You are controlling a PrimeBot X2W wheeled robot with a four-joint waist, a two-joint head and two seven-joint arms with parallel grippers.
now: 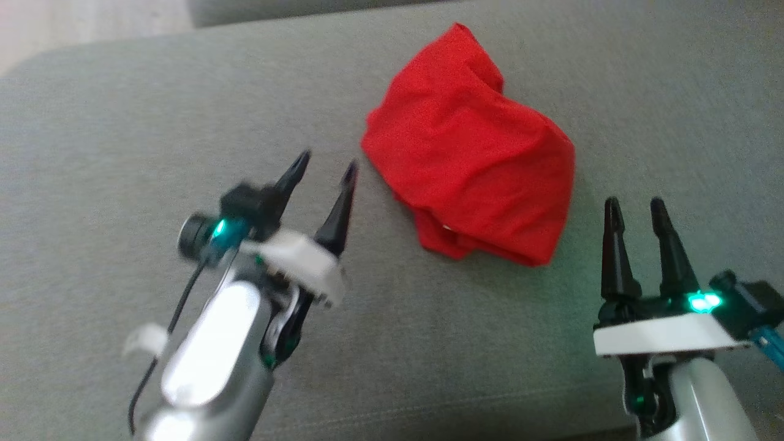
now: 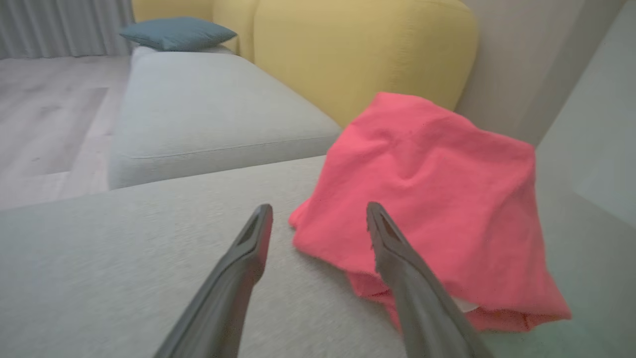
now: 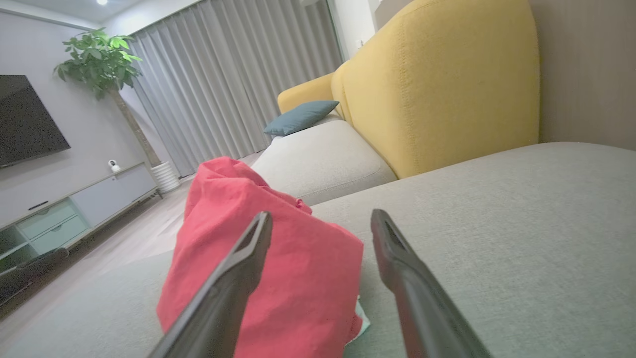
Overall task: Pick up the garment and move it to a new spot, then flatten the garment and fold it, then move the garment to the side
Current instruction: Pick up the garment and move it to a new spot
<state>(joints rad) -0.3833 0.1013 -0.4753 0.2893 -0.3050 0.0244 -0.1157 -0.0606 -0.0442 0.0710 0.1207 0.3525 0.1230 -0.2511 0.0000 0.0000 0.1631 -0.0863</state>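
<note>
The red garment (image 1: pixel 471 153) lies bunched on the grey cushion (image 1: pixel 110 122), nearer its far edge. My left claw (image 1: pixel 324 165) and right claw (image 1: pixel 634 208) are both spread and empty, one on each side of it.

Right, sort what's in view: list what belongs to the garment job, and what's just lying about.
Job: red garment; grey seat under it; left fingers and right fingers, both pairs open.
Lying about: blue pillow; yellow backrest; plant; TV; curtain.
</note>
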